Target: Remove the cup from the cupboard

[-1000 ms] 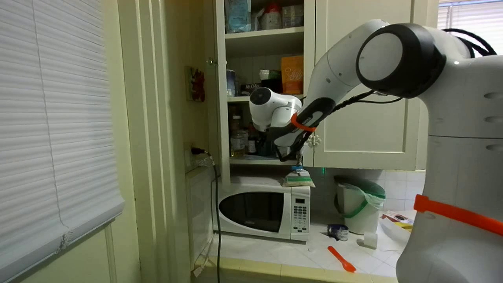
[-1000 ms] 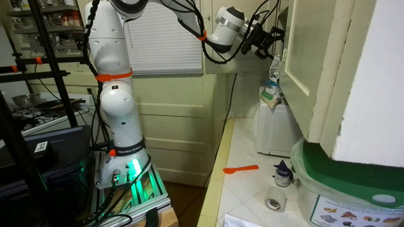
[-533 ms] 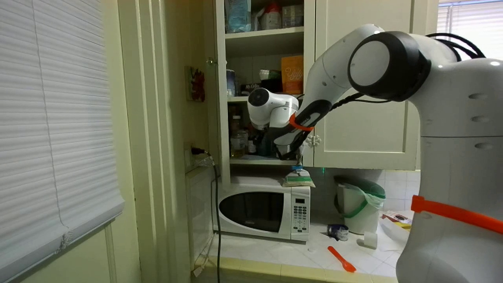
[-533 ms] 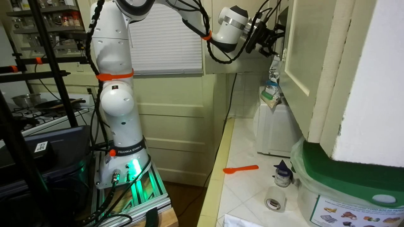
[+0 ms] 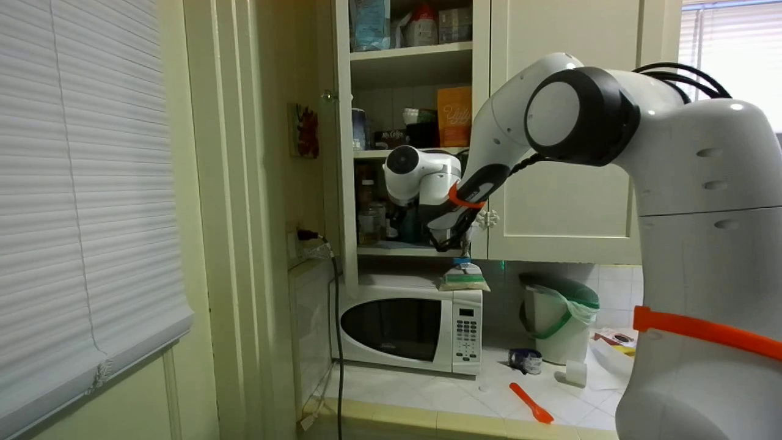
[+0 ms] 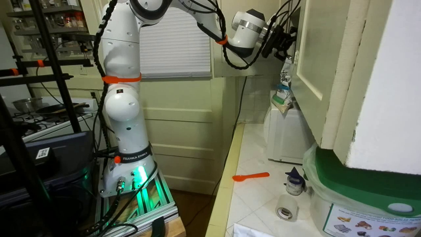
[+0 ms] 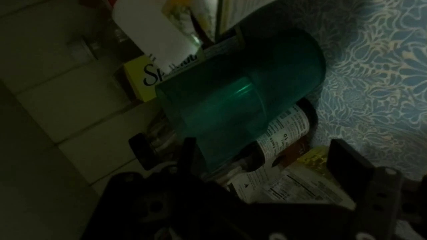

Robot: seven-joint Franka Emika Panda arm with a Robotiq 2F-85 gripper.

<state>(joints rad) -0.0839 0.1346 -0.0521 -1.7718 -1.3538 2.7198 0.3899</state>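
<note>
The cup (image 7: 240, 96) is a teal-green tumbler on the lowest shelf of the cupboard (image 5: 415, 251). It looks slanted in the wrist view, in line with the bottles beside it. It shows as a dim teal patch in an exterior view (image 5: 410, 227). My gripper (image 7: 267, 158) is open, its fingers wide apart with nothing held. One finger is near the cup's rim; the cup is not between the fingers. In an exterior view my gripper (image 6: 289, 44) reaches into the cupboard opening, its tips partly hidden by the cupboard edge.
Bottles (image 7: 283, 133), a yellow box (image 7: 143, 78) and a bag (image 7: 307, 183) crowd the cup. A clipped bag (image 6: 283, 95) stands on the microwave (image 5: 403, 330) just below my gripper. A closed cabinet door (image 5: 562, 122) is beside the opening. An orange spatula (image 5: 530, 403) lies on the counter.
The arm has moved forward, carrying my gripper farther into the cupboard opening. The elbow and shoulder have shifted toward the cupboard. The counter items have not moved.
</note>
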